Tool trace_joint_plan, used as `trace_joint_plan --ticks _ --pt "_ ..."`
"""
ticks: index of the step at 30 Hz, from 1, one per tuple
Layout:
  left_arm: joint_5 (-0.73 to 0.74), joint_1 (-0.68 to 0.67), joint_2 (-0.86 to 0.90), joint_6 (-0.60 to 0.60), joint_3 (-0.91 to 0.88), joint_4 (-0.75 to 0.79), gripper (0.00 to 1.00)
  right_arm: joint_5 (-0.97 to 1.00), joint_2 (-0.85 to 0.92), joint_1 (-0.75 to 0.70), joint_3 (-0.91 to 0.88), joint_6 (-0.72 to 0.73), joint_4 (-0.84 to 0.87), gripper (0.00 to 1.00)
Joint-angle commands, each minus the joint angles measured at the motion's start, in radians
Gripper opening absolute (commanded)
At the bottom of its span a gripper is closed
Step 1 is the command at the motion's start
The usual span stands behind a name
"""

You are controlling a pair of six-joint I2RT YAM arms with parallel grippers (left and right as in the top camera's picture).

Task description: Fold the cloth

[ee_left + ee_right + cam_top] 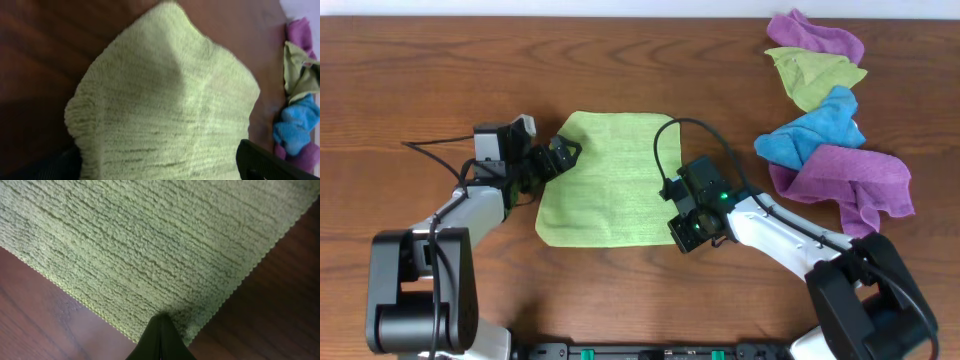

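Observation:
A light green cloth (605, 180) lies spread flat on the wooden table. My left gripper (560, 158) is at its upper left corner. In the left wrist view the cloth (170, 100) fills the space between the two wide-apart fingers of the left gripper (160, 170), which is open. My right gripper (678, 228) is at the cloth's near right corner. In the right wrist view its fingers (161, 317) are shut together, pinching the cloth (150, 240) just inside that corner.
A pile of other cloths lies at the right of the table: a purple one (815, 35), a lime one (815, 72), a blue one (815, 135) and a larger purple one (855, 180). Bare wood surrounds the green cloth.

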Motion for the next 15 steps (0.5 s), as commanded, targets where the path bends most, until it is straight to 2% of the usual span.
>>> trace_joint_plan --ticks 1,9,15 --pt "-0.021 -0.003 0.049 -0.045 0.008 0.042 0.95 0.034 0.039 0.01 -0.064 0.047 -0.049 0.02" --pt "0.075 -0.003 0.189 -0.07 0.051 0.171 0.95 0.027 0.039 0.011 -0.098 0.058 -0.082 0.01" --pt "0.11 -0.003 0.19 -0.035 0.149 0.166 0.95 0.027 0.039 0.021 -0.1 0.062 -0.109 0.01"
